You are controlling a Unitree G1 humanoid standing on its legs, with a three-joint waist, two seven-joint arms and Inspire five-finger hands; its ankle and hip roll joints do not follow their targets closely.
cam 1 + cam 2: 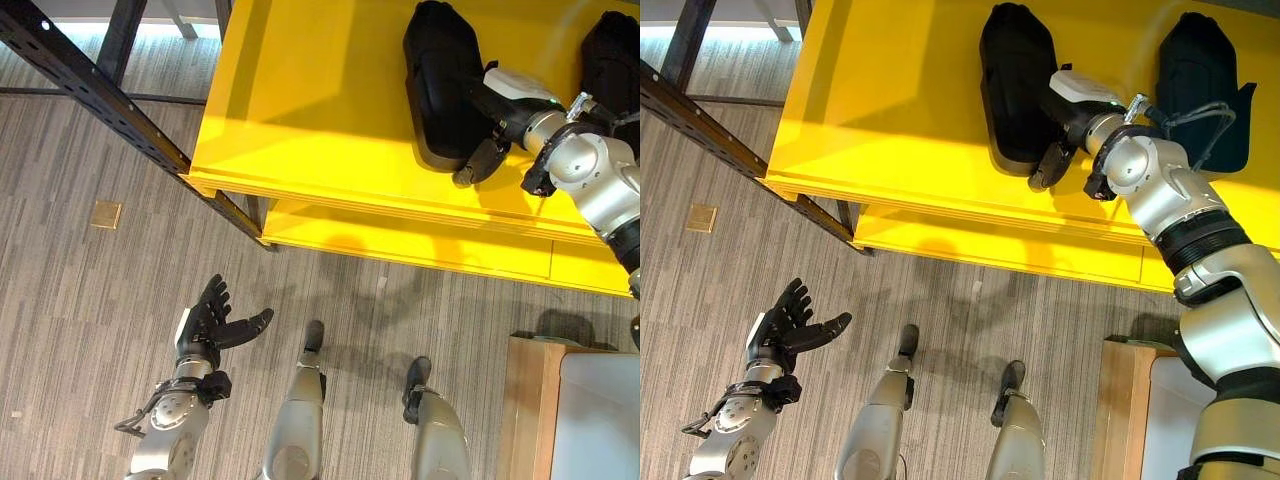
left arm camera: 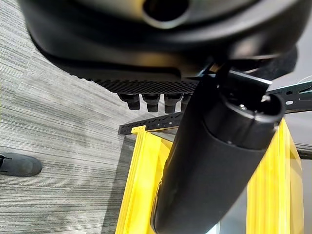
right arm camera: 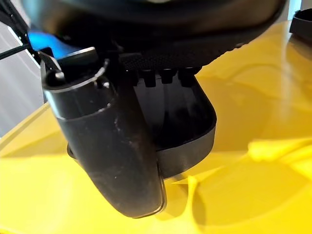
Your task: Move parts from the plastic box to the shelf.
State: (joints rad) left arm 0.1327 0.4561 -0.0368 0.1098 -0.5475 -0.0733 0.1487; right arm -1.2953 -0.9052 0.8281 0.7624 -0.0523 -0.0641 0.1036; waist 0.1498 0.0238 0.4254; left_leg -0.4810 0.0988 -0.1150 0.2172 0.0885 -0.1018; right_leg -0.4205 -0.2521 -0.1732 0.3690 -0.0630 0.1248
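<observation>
Two black moulded parts lie on the yellow shelf [image 1: 300, 100]: one [image 1: 440, 70] at its middle and a second [image 1: 612, 60] further right. My right hand [image 1: 495, 110] rests against the near right side of the middle part. Its fingers reach straight over the part and its thumb [image 1: 480, 160] sticks out beside the part's lower edge. In the right wrist view the thumb [image 3: 112, 151] stands in front of that part [image 3: 187, 126], which lies flat on the shelf. My left hand [image 1: 205, 325] hangs low over the carpet, open and holding nothing.
A black metal rack beam [image 1: 110, 105] runs diagonally at the upper left, beside the shelf. A pale plastic box [image 1: 600, 420] on a wooden stand [image 1: 525, 400] sits at the lower right. A small brass plate [image 1: 105, 214] is set in the carpet.
</observation>
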